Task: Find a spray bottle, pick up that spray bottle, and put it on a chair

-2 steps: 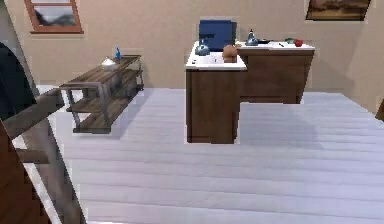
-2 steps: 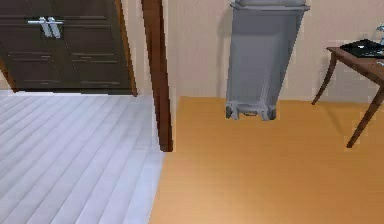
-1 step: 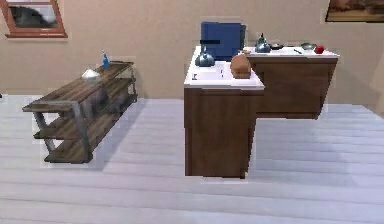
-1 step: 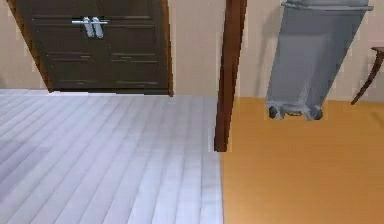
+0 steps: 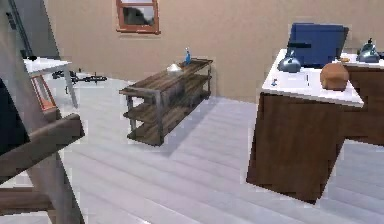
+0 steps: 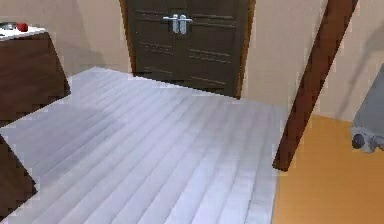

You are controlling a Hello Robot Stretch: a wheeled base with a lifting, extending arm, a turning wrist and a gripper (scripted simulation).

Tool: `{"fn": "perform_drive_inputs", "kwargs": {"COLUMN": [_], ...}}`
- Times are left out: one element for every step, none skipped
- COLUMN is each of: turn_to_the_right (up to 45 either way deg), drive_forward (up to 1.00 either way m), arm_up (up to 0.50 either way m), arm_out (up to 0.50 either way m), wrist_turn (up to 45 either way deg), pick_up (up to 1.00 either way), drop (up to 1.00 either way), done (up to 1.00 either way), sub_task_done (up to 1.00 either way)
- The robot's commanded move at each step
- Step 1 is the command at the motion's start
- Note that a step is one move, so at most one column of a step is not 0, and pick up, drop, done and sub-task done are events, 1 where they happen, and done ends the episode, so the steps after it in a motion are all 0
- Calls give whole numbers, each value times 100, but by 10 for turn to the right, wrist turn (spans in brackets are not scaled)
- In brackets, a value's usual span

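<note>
Arm side: one dark double door [image 6: 188, 45] with two pale handles [image 6: 177, 22]. Ahead: one white-topped brown counter [image 5: 300, 130] and one three-tier wooden shelf table [image 5: 165, 95]. On the counter: two dark kettles [image 5: 290, 63] and one round brown pot [image 5: 334, 76]. One small blue bottle [image 5: 187, 57], too small to confirm as a sprayer, stands at the shelf table's far end. State of my jaws: cannot tell.

A room in a home. A low wooden shelf unit [image 5: 165, 98] stands against a tan wall on a pale plank floor [image 5: 150, 175]. Above and left of it hangs a wood-framed picture or window [image 5: 138, 15]. To its right stands a brown, white-topped surface [image 5: 295, 140] carrying a blue laptop [image 5: 318, 45] and a round brown pot [image 5: 334, 76]. The arm side view has dark double doors [image 6: 188, 45].
</note>
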Motion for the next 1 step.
{"fn": "perform_drive_inputs", "kwargs": {"turn_to_the_right": [0], "drive_forward": [100], "arm_up": [0], "arm_out": [0], "wrist_turn": [0], "pick_up": [0], "drop": [0], "done": [0], "sub_task_done": [0]}}
